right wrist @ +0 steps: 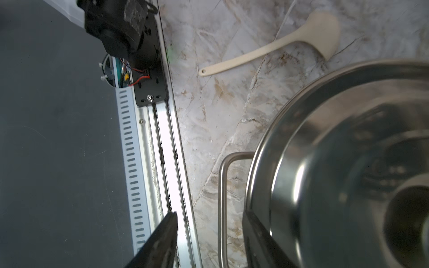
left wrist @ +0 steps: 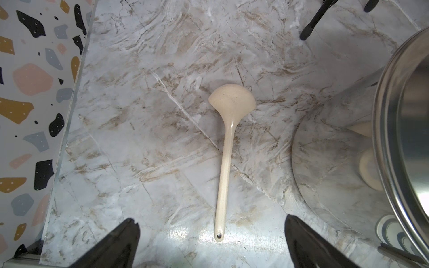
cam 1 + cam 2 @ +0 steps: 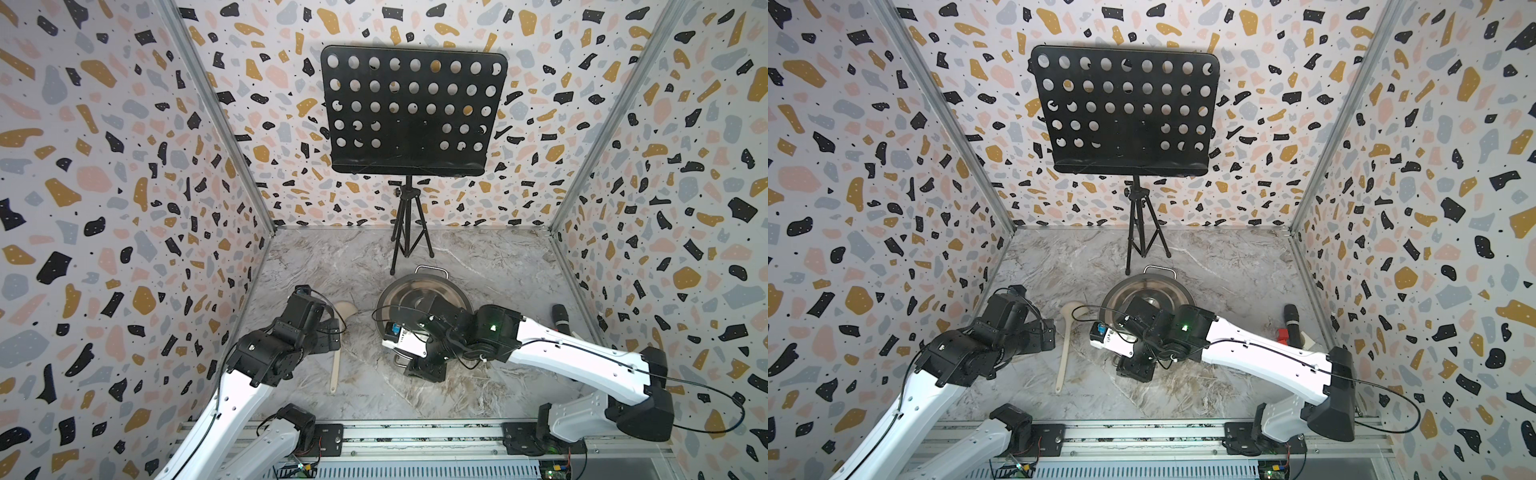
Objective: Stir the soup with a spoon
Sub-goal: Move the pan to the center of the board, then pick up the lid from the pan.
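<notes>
Both jaws open, right at stockpot handle (image 1: 222, 197).

The stockpot (image 1: 336, 130) is mirror-bright stainless steel; the ladle (image 2: 226, 162), smooth cream plastic, faintly speckled; the tabletop (image 2: 139, 150), a glossy marble-look surface; the music stand (image 3: 409, 137), matt black perforated metal.

We found open worktop (image 2: 139, 143) on both sides of the ladle (image 2: 226, 148), from the left wall (image 2: 34, 92) across to the pot (image 2: 336, 150). The left hand (image 2: 211, 220) hung spread wide over the end of the ladle's handle, bare marble below each finger. The pot's side stood near the ladle's bowl and narrowed the room there. The right arm (image 3: 561, 340) lay over the near half of the pot's mouth. The right hand (image 1: 209, 213) had its jaws apart, the pot's near loop handle (image 1: 222, 190) between them. The tripod (image 3: 409, 232) stood just behind the pot.
</notes>
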Motion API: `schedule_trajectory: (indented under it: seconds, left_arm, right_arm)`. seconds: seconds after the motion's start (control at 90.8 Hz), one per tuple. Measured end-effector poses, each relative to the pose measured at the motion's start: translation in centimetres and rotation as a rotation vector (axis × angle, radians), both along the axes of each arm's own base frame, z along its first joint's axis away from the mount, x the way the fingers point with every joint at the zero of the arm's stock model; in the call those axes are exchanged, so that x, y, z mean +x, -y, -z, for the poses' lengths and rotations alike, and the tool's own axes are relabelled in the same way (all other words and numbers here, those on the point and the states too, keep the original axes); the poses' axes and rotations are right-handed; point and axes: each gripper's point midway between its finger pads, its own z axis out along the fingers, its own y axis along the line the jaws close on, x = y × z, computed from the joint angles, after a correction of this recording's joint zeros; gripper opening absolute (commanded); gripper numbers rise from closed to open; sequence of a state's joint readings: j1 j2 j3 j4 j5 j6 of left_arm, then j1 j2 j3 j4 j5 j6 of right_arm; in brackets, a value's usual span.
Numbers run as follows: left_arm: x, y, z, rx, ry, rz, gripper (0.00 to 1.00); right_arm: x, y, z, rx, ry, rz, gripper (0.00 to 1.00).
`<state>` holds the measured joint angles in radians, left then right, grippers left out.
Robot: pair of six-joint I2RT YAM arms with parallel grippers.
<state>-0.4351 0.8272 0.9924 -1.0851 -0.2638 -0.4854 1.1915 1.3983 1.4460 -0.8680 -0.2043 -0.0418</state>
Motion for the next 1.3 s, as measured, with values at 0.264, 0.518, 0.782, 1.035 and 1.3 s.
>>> schedule_trajectory:
  seconds: [0.264, 0.518, 0.782, 1.035, 1.3]
  left_arm:
    - [0.4, 0.7, 1.3, 0.006, -0.07, 0.017, 0.99]
    - [0.5, 1.7, 1.4, -0.036, -0.073, 0.052, 0.99]
    - [0.7, 2.1, 1.5, -0.044, -0.071, 0.075, 1.0]
    - [1.0, 2.3, 1.3, -0.038, -0.058, 0.092, 0.99]
    - [1.1, 2.3, 1.2, -0.029, -0.051, 0.109, 1.0]
  right_arm:
    - [6.0, 2.1, -7.4, 0.152, 0.05, 0.271, 0.76]
    - [14.0, 4.8, -2.3, -0.018, 0.003, 0.563, 0.99]
    - [15.7, 4.3, 3.3, -0.187, -0.051, 0.574, 0.98]
    - [15.7, 4.3, 4.2, -0.217, -0.059, 0.564, 0.85]
    - [15.7, 4.2, 4.3, -0.219, -0.054, 0.554, 0.69]
